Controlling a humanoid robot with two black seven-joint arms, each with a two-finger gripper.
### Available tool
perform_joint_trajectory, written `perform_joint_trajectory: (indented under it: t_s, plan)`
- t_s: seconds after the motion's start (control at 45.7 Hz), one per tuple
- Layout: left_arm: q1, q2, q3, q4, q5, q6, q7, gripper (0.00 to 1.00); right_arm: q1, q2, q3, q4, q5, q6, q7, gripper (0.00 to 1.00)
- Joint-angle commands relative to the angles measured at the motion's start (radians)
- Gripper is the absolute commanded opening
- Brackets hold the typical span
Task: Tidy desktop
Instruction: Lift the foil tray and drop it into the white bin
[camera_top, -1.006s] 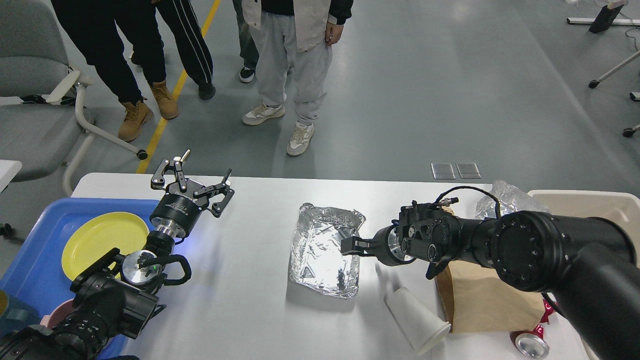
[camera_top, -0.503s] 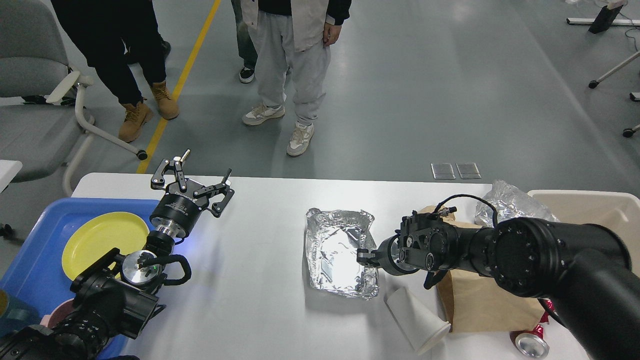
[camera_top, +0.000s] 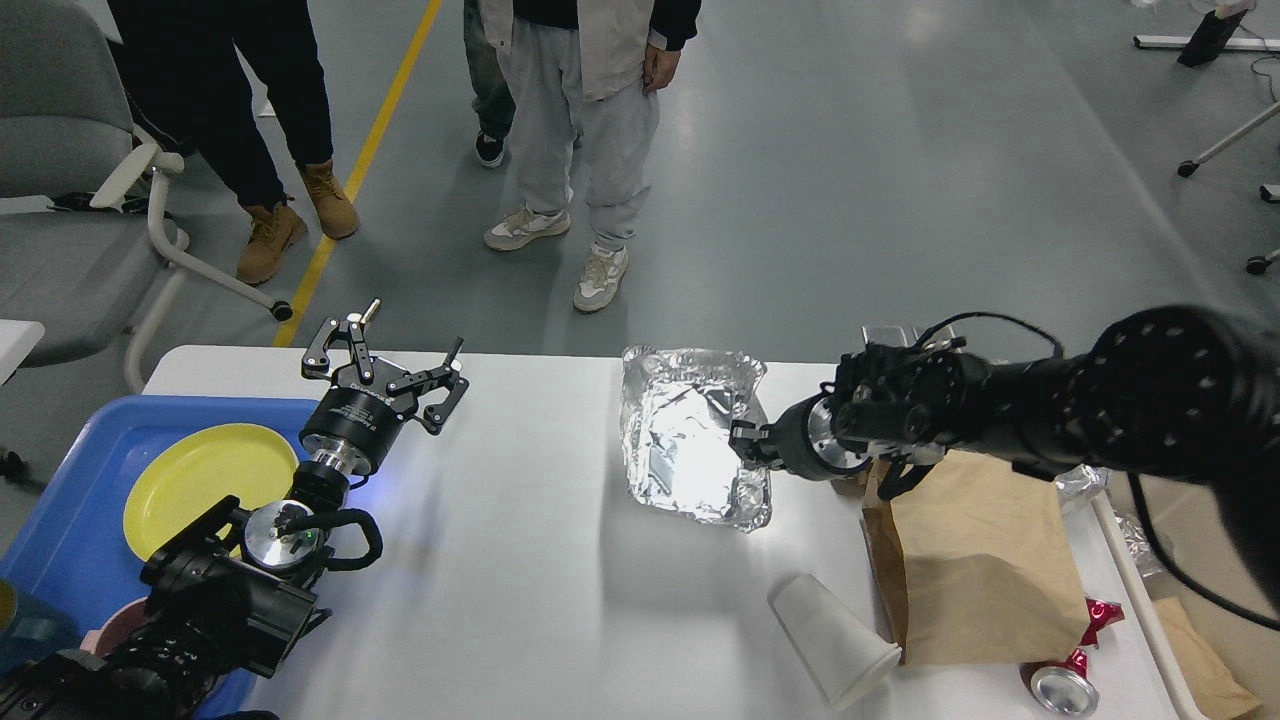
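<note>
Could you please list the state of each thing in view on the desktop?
Foil tray: lifted, tilted, empty.
Right gripper: shut on the tray's rim.
Left gripper: open, empty.
Paper cup: lying on its side.
Paper bag: lying flat.
Can: crushed.
Yellow plate: in the blue tray.

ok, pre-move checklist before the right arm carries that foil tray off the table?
1. Right gripper shut on foil tray rim: ok.
2. Tray off the desktop, tilted: ok.
3. Grip depth: edge only, cannot tell if secure.
4. Paper cup lying on its side, apart from the tray: ok.
5. Brown paper bag under the right arm: cannot tell clearance.
6. Left gripper open, empty, far from the tray: ok.
</note>
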Motion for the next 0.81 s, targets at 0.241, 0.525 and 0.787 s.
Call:
perform_joint_trajectory:
  t_s: [0.241, 0.525, 0.787]
  plan:
    - [0.0, 0.0, 0.0, 0.0, 0.0, 0.0, 0.0, 0.96, 0.421, -0.403, 0.007, 0.144, -0.009, 0.164, 0.001, 0.0]
    - [0.0, 0.0, 0.0, 0.0, 0.0, 0.0, 0.0, 0.96, 0.352, -0.547, -0.034, 0.026, -0.01, 0.152, 0.001, 0.0]
    - [0.0, 0.0, 0.0, 0.0, 0.0, 0.0, 0.0, 0.96, -0.077, -0.646, 0.019, -0.264, 0.013, 0.113, 0.003, 0.0]
